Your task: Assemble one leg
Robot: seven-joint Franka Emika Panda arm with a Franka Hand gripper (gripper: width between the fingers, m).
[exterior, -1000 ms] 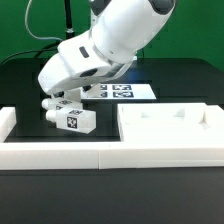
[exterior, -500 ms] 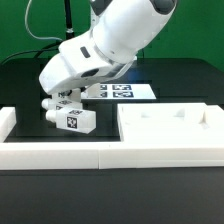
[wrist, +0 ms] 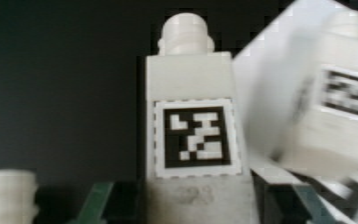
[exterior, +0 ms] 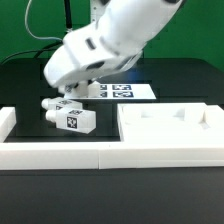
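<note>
Several short white legs with black-and-white tags lie together on the black table at the exterior view's left; the nearest one (exterior: 76,120) shows a tag. My gripper (exterior: 72,95) hangs just above them under the white arm. In the wrist view my gripper (wrist: 197,203) is closed on one leg, its two dark fingers (wrist: 101,203) pressing against both sides. A second leg (wrist: 318,90) lies close beside it, and the end of a third (wrist: 7,190) shows at the edge. The wrist picture is blurred.
The large flat white panel with raised rim (exterior: 168,135) lies at the exterior view's right. A low white wall (exterior: 55,155) runs along the front. The marker board (exterior: 125,92) lies behind the legs.
The arm has lifted a little, with one leg in the gripper. The other legs stay where they were on the table.
</note>
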